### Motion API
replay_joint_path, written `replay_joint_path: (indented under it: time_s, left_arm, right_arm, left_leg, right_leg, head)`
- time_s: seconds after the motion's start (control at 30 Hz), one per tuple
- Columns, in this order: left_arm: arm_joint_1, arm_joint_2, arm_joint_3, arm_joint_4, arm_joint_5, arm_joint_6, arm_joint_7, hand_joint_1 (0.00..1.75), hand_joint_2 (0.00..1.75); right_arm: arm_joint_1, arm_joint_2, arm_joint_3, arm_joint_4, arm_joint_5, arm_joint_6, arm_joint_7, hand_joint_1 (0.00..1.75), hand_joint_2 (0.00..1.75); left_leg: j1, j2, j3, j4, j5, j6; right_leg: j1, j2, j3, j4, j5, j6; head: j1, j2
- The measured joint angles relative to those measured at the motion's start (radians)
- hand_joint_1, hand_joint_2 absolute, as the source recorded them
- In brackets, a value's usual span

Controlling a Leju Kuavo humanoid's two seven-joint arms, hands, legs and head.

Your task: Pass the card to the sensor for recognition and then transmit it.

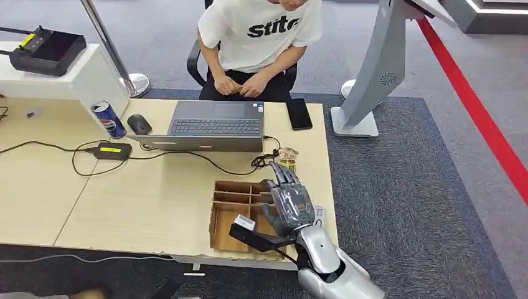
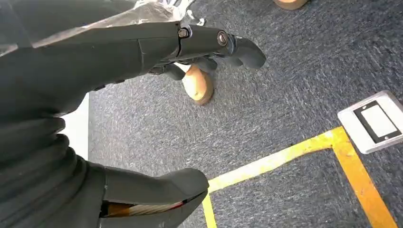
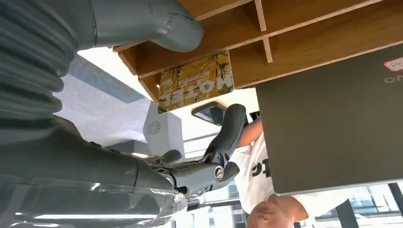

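Observation:
A yellow patterned card [image 3: 196, 80] stands up in the far right compartment of a wooden divider tray [image 1: 225, 215]. In the head view the card [image 1: 287, 157] sits just past my right hand's fingertips. My right hand [image 1: 287, 202] hovers over the tray's right side, fingers stretched forward and holding nothing. Its fingers [image 3: 228, 133] and thumb [image 3: 157, 21] stand apart from the card. My right wrist's black camera mount with a white block shows at the tray's near edge. My left hand [image 2: 157, 47] hangs over carpet, holding nothing.
A person sits behind an open laptop [image 1: 215, 126], hands in lap. A black phone [image 1: 299, 114], mouse [image 1: 139, 124], blue can [image 1: 109, 118], power adapter [image 1: 112, 150] and cables lie on the table. A grey kiosk stand [image 1: 373, 75] rises on the carpet to the right.

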Motion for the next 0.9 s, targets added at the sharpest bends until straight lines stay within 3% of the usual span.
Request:
replay_joint_path:
  time_s: [0.33, 0.67, 0.9]
  left_arm:
    - [0.000, 0.000, 0.001, 0.000, 0.000, 0.000, -0.002, 0.00, 1.75]
    - [0.000, 0.000, 0.008, 0.000, -0.001, 0.000, -0.003, 0.00, 1.75]
    - [0.000, 0.000, 0.014, 0.000, -0.001, 0.000, -0.003, 0.00, 1.75]
  right_arm:
    - [0.000, -0.003, 0.000, -0.006, 0.000, 0.004, 0.000, 0.72, 1.75]
    - [0.002, -0.002, 0.000, -0.006, -0.002, 0.007, 0.000, 0.59, 1.75]
    - [0.002, -0.002, 0.000, -0.006, -0.002, 0.007, 0.000, 0.68, 1.75]
  left_leg:
    - [0.000, 0.000, 0.000, 0.000, 0.000, 0.000]
    - [0.000, 0.000, 0.000, 0.000, 0.000, 0.000]
    - [0.000, 0.000, 0.000, 0.000, 0.000, 0.000]
  right_leg:
    - [0.000, 0.000, 0.000, 0.000, 0.000, 0.000]
    - [0.000, 0.000, 0.000, 0.000, 0.000, 0.000]
    - [0.000, 0.000, 0.000, 0.000, 0.000, 0.000]
  head:
    - [0.000, 0.000]
    - [0.000, 0.000]
    - [0.000, 0.000]
